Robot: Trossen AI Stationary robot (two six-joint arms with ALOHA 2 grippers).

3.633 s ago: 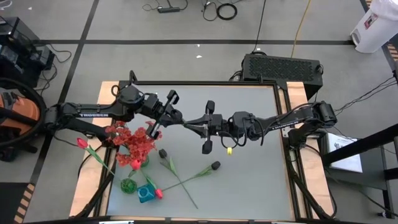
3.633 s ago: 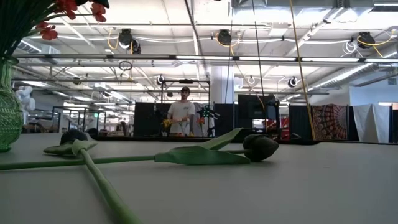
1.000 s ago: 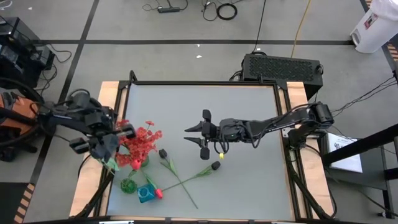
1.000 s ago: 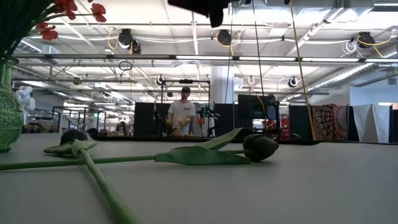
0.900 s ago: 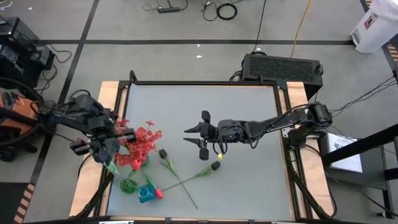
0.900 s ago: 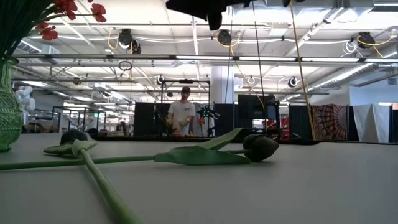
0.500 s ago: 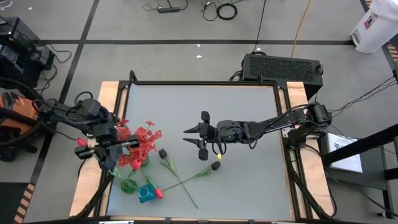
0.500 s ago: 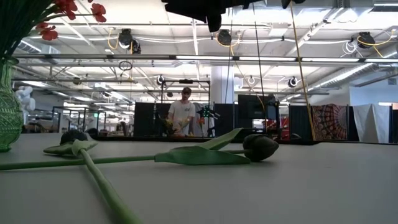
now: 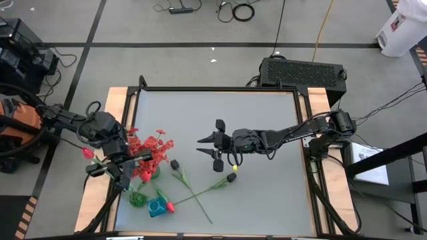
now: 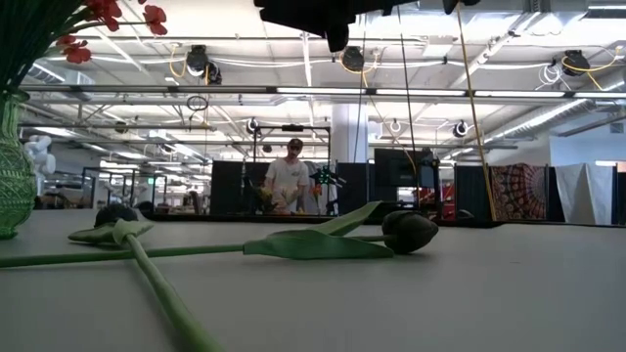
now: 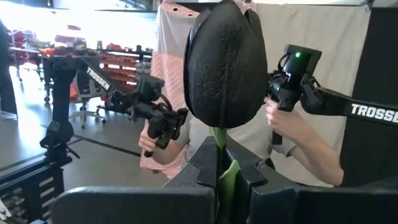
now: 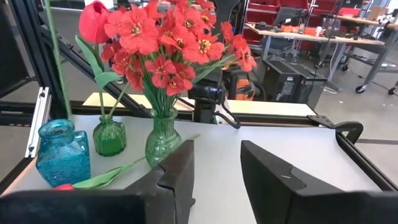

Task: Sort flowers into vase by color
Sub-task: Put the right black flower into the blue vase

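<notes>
Left gripper (image 9: pixel 119 172) has swung to the vases — gripping black bud (image 11: pixel 225 65).

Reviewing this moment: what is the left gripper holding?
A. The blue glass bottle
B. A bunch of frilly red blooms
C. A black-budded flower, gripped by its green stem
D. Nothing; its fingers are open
C. In the left wrist view the left gripper is closed on the green stem of a black-budded flower, whose bud stands above the fingers; the blue glass bottle sits on the table.
</notes>
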